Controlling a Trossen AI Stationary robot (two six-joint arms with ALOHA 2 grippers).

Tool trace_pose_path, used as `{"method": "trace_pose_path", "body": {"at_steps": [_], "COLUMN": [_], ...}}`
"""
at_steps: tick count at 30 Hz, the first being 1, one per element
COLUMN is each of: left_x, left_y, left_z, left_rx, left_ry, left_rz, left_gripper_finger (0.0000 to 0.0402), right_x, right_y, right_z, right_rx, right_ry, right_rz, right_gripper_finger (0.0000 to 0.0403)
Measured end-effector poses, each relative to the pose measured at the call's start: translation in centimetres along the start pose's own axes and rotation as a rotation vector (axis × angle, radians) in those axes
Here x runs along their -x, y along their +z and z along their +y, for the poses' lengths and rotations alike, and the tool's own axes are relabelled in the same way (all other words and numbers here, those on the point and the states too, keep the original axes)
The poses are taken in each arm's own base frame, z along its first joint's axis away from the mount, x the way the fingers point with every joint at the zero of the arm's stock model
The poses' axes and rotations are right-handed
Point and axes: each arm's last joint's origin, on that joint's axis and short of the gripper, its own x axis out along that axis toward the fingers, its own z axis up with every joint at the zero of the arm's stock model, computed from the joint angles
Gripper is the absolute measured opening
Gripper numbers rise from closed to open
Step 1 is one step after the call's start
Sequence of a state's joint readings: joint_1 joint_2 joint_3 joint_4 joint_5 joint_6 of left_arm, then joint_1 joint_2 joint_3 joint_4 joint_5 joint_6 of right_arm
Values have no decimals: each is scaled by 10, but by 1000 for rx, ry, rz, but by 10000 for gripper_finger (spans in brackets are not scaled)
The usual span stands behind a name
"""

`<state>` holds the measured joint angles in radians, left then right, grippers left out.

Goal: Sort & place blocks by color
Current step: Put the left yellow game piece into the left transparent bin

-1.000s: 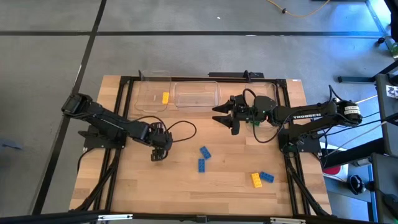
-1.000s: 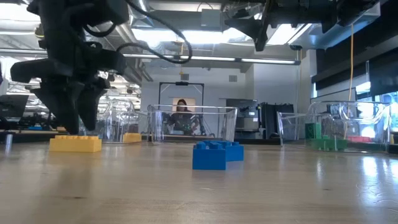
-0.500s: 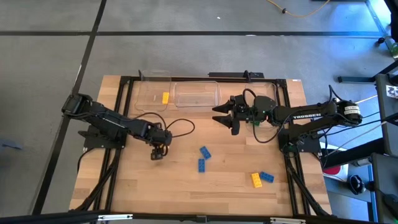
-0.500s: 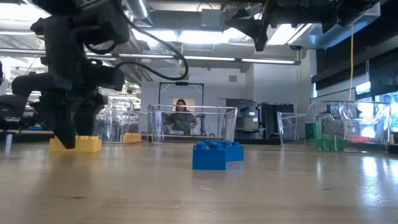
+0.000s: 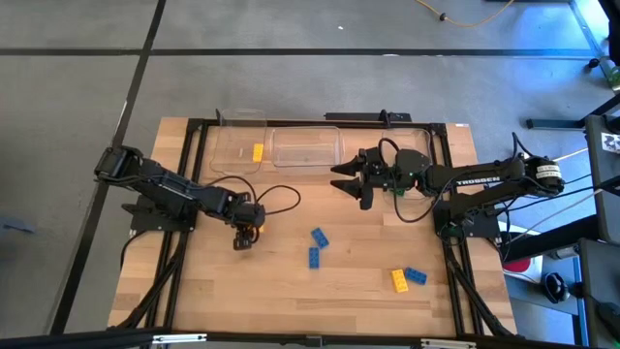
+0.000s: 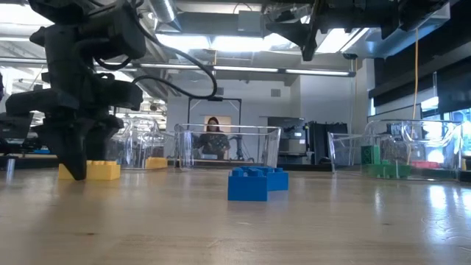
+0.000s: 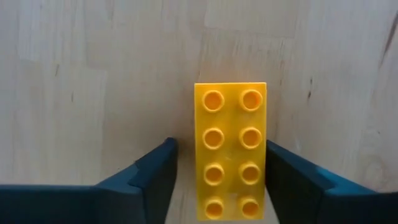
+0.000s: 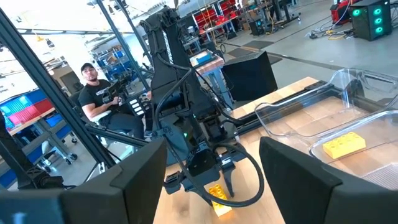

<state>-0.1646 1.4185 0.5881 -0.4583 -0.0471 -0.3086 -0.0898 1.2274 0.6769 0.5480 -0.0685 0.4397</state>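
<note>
On the wooden table, the left gripper straddles a yellow block, one finger touching, the other just apart. 2 blue blocks lie nearby. The right gripper hangs open and empty beside the clear bins.

Bench: pale wood, smooth, slightly glossy, visible grain. Yellow block: glossy moulded plastic, studded. Bins: clear glossy plastic. Arm frames: dark matt finish.
</note>
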Motion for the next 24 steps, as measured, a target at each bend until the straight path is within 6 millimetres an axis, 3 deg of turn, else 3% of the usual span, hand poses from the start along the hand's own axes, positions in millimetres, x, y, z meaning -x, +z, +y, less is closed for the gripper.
{"method": "trace_pose_path", "body": {"at_steps": [6,13,24], "left_x": [9,46,125], "left_y": [0,0,-1], "left_z": [0,2,10], "left_rx": [67,148,360], "left_ry": [-22,-90,-43], "left_rz": [-31,-204,-832], "left_gripper_finger": [130,129,129], "right_x": [0,0,0], "right_y": [0,0,1], "right_z": [0,0,0], "right_rx": [0,0,-7], "right_ry": [-1,-14,-12], "right_rz": [-1,-7,-10], "right_gripper_finger": [258,258,258]}}
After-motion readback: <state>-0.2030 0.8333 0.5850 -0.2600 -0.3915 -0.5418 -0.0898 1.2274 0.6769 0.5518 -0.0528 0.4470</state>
